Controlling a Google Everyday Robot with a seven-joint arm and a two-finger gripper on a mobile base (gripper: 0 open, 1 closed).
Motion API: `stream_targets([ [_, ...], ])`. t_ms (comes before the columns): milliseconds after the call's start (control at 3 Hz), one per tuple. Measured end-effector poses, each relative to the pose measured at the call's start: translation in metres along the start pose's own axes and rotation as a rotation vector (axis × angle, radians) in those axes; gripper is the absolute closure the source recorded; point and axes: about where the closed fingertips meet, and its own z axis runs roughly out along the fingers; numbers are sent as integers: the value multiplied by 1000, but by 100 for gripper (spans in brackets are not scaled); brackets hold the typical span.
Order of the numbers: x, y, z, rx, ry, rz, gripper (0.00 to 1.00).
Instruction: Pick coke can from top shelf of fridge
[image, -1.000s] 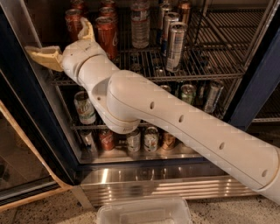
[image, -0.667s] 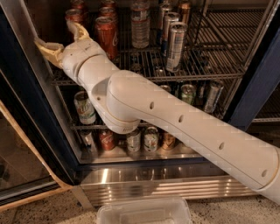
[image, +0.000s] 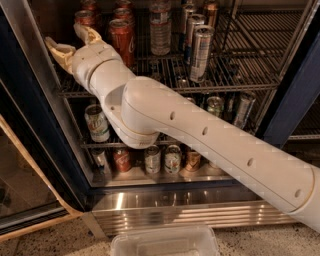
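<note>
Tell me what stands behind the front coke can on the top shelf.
Another red can stands right behind the coke can, with its lower part covered. Anything deeper is hidden. The open gripper is to the coke can's left.

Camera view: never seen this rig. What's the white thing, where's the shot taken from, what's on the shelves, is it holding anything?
This moment comes from a single camera looking past the arm into an open fridge. Where the camera is mounted can't be told. The thick white tube is the robot's one arm. At its tip is the claw, two tan fingers, spread open and holding nothing, over the left end of the top shelf. A red coke can stands just to its right in the picture, and taller slim silver cans stand further right. The lower racks hold mixed cans. A clear plastic bin sits on the floor in front.
</note>
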Motion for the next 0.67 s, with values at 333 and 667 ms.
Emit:
stream_targets([
  [333, 5, -7, 8, 22, 30, 14, 45],
  [667, 9, -8, 16, 44, 71, 1, 42],
])
